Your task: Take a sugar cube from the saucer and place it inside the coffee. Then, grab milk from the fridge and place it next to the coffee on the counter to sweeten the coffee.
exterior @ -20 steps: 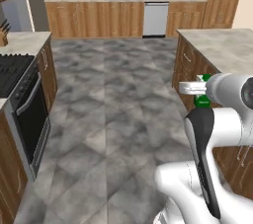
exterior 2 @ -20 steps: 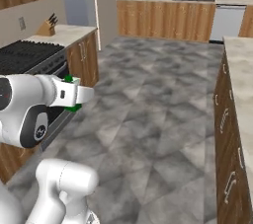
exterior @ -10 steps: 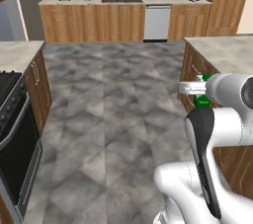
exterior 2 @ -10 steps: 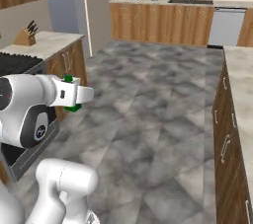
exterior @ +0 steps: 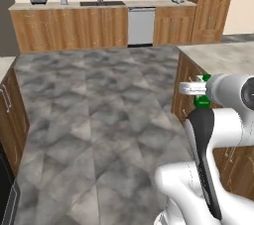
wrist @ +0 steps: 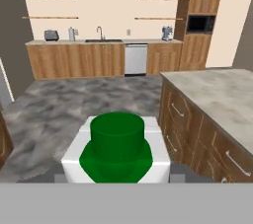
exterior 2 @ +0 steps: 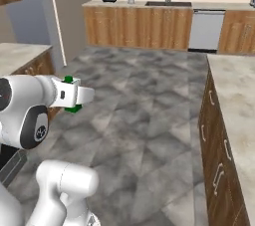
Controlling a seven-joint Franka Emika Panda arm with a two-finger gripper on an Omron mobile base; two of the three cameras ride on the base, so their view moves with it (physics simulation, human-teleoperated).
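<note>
Hand [wrist: 116,181] clamped on the milk [wrist: 117,149], carried upright out in front of the arm, above the grey stone floor [exterior: 99,120]. In hand view, carton's green cap and white shoulders right at the bottom, fingertips hidden under it. From left base view, a bit of green milk carton [exterior: 202,101] peeking out behind the white wrist, just beside the corner of the island worktop [exterior: 218,56]. From right base view, green of the carton [exterior 2: 72,107] showing under the wrist. Island worktop [wrist: 222,92] off to the right of the carton in hand view, wooden drawers with silver handles below. Far wall: sink [wrist: 103,40], dishwasher [wrist: 135,59], toaster [wrist: 51,35], espresso machine [wrist: 167,33], built-in microwave [wrist: 201,23].
</note>
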